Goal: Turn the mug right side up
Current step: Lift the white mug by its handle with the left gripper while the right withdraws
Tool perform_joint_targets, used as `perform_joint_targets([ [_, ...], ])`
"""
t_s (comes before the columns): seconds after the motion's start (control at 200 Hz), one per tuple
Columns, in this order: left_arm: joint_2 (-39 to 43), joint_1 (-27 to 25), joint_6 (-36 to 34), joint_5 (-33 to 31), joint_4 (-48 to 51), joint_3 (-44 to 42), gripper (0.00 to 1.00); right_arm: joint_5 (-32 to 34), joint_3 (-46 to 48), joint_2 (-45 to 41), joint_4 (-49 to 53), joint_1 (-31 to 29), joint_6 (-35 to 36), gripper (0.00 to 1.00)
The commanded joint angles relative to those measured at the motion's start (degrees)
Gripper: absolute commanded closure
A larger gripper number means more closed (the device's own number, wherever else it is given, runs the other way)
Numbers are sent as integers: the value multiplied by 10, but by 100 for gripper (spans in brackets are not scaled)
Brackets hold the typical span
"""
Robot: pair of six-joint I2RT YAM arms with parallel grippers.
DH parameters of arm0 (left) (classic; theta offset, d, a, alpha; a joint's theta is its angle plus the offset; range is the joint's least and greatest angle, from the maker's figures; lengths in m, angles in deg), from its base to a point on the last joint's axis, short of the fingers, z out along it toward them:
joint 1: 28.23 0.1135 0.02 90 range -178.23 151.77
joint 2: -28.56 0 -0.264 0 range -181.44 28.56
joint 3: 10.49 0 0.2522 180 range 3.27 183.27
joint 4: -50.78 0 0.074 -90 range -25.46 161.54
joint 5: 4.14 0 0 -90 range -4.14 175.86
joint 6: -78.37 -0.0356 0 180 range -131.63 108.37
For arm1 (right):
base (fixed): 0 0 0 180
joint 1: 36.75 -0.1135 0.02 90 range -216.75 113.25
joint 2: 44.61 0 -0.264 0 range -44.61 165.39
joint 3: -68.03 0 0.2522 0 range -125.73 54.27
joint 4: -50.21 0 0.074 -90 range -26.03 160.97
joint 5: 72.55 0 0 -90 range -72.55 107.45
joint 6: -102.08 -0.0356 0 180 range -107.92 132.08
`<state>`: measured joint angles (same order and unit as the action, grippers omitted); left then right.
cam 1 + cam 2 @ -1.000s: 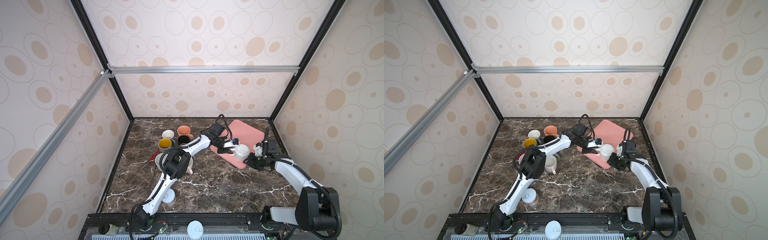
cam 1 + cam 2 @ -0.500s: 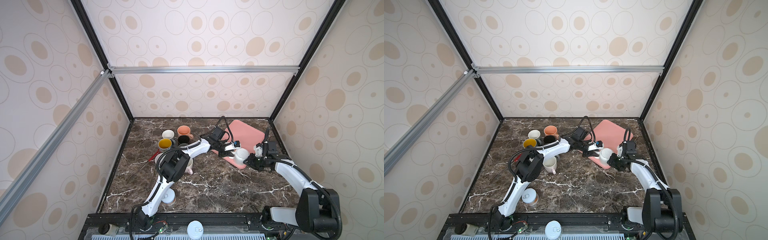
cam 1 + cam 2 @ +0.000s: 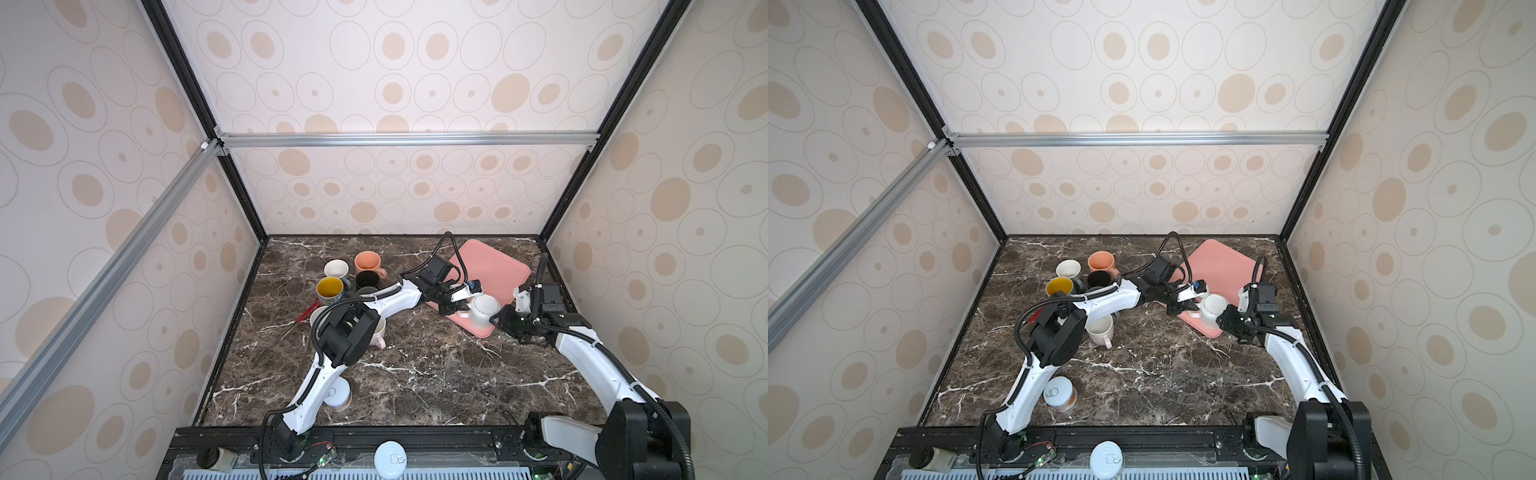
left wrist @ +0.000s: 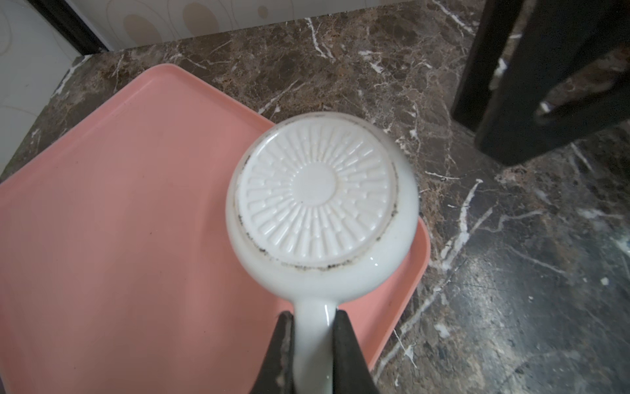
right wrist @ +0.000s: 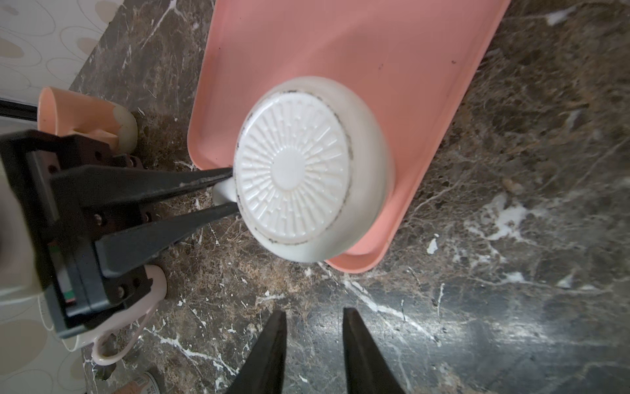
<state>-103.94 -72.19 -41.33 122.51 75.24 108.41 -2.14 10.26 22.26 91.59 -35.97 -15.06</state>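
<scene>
Left tool [image 4: 313, 319] is pinched tight on the handle [image 4: 312, 344] of the mug [image 4: 317, 194], with a black finger pressed flat against each side. The right tool [image 5: 313, 312] has its tapered black jaws parted, with nothing between them.

The worktop [image 3: 415, 365] is dark brown polished marble run through with white veins. On it lies a tray [image 3: 496, 266], salmon-pink and matte, rectangular with rounded corners and a low raised rim. The mug is glossy white ceramic, round-bodied and upside down. Its flat base faces up, moulded with fine radial ribs around a smooth central disc and ringed by a thin line of dark grime.

The mug is over the tray's corner nearest the robot, and its body overhangs the tray's edge. The left tool reaches it from the side of the tray where other mugs cluster. The right tool is off the tray over bare marble, near the mug but apart from it, tips aimed its way.

The mug's mouth is hidden beneath it, so I cannot tell whether the rim rests on the tray or hangs just above it. Much of the handle is covered by the fingers.
</scene>
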Motion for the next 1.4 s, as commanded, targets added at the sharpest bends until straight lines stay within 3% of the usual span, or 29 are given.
perform_joint_targets([
  [0.0, 52, 12, 129, 10, -100, -24, 100, 8, 11, -19, -6, 3, -23, 67],
  [0.12, 71, 27, 251, 9, -193, -79, 100, -1, 19, -29, -23, 3, -52, 65],
  [0.345, 111, 82, 614, -13, -506, -245, 100, -53, 98, -44, -161, 3, -203, 65],
  [0.47, 106, 82, 704, -31, -536, -257, 100, -69, 151, -29, -288, -2, -310, 65],
  [0.58, 102, 82, 786, -39, -579, -267, 100, -56, 157, -12, -347, -21, -350, 64],
  [0.73, 106, 79, 874, -52, -677, -292, 100, -35, 135, 14, -385, -60, -373, 61],
  [0.895, 110, 80, 951, -75, -772, -316, 100, -24, 131, 45, -483, -91, -421, 60],
  [1.025, 111, 79, 1013, -93, -849, -336, 100, 21, 143, 43, -587, -121, -442, 59],
  [1.395, 137, 80, 1079, -110, -917, -331, 100, 47, 113, 79, -690, -149, -438, 55],
])
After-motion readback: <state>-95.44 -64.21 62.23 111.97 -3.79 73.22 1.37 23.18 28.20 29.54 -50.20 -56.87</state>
